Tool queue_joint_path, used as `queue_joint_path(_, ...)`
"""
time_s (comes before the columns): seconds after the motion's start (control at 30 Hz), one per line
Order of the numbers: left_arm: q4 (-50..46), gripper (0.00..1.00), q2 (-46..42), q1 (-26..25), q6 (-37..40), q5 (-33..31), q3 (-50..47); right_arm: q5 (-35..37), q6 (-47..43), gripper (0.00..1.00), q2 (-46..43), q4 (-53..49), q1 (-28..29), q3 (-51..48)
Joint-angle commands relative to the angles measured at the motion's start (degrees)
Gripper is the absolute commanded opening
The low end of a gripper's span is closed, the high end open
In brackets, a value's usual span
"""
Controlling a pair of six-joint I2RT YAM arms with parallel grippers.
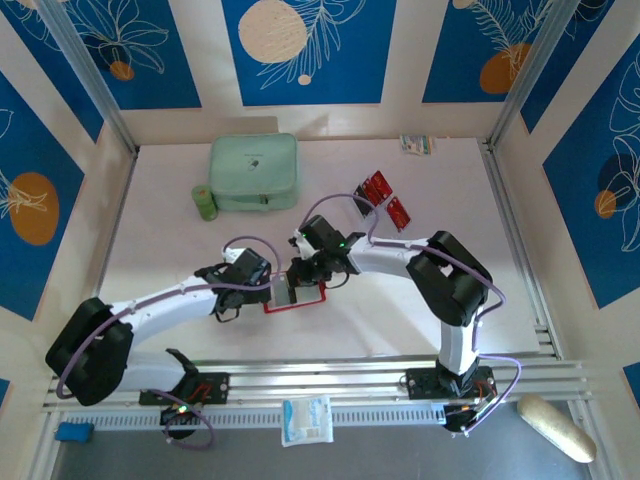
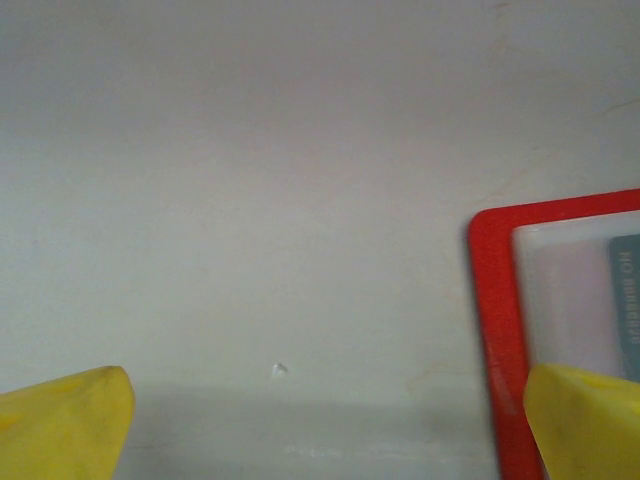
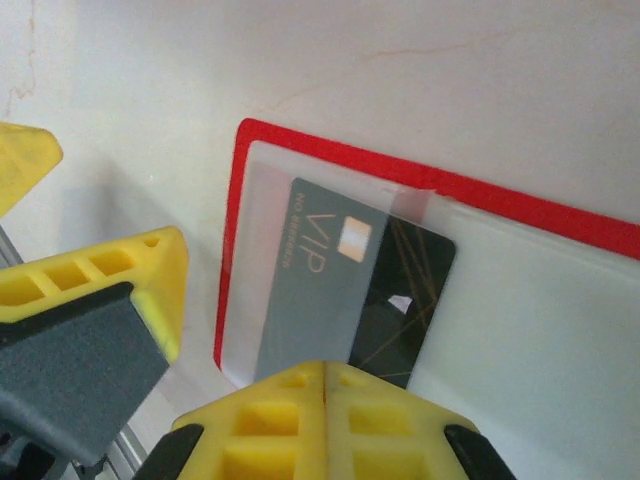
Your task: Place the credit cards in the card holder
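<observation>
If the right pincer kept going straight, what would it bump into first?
Probably the card holder, at its clear sleeve: the right pincer is shut on a dark card partly tucked in, and the sleeve lies straight ahead. Depth is unclear.

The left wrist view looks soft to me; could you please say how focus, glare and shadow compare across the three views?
Left wrist: soft throughout, the fingertips most blurred, the card holder edge fuzzy. Right wrist: sharper, the card lettering readable, though the clear sleeve hazes it and its chip glares. Top external: even light, faint shadows under the arms.
</observation>
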Motion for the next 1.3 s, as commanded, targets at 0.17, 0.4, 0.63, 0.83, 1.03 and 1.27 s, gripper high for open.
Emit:
queue_joint_path(0.17,-0.9,0.99,3.1,1.4,-1.0,-0.5,-1.2,1.9,-2.8,0.00,1.3,-5.1,-0.7,2.8)
queue_joint_path(0.4,0.3,1.00,5.3,1.4,-0.4,0.1,-0.6,1.1,-2.9,0.00,4.3,-5.3,-0.4,4.6)
queue_joint_path(0.63,0.8,1.00,6.4,1.5,-0.2,0.5,-0.4,0.5,-2.9,0.00,7.4,-6.5,1.8,7.3)
queue_joint_path(0.83,0.8,1.00,6.2,1.5,-0.2,0.7,-0.5,-0.7,-1.0,0.00,8.7,-5.5,2.9,8.3)
queue_joint_path(1.03,0.7,1.00,5.9,1.4,-0.1,0.7,-0.5,0.0,-0.8,0.00,4.5,-5.7,2.0,7.5)
queue_joint_path(1.27,0.9,1.00,6.1,1.4,0.0,0.8,-0.5,1.4,-0.8,0.00,1.5,-6.5,0.4,5.2)
